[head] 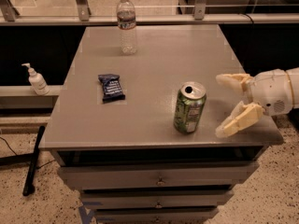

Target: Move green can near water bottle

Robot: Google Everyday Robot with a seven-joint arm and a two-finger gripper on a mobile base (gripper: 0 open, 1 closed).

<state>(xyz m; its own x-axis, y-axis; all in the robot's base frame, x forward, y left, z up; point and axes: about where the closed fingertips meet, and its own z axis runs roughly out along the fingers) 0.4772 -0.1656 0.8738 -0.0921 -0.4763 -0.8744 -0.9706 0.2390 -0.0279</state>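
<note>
- We see the green can, a short metal soda can with pale mottled print and a silver pull-tab top, standing upright on the grey flat-topped bench, towards its front right part.
- The cream-coloured two-finger gripper reaches in from the right at about the can's height, over the bench's right front corner.
- Its fingers are spread wide apart and hold nothing (one points at the can's upper part, the other angles down towards the bench edge).
- We find a clear gap between the fingertips and the can; nothing touches it.
- The water bottle, a tall clear plastic bottle with a white cap and a dark label band near the top, stands upright at the far edge of the bench, left of centre.
- Can and bottle are well apart, on roughly opposite ends of a diagonal across the top.
- A dark blue crinkled snack packet lies flat on the left half of the bench, between the two but off to the left.
- Below the top, the bench front shows grey drawers with small knobs.
- A small white pump bottle stands on a low ledge left of the bench, off its surface.
- A black rod leans down to the speckled floor at lower left.
</note>
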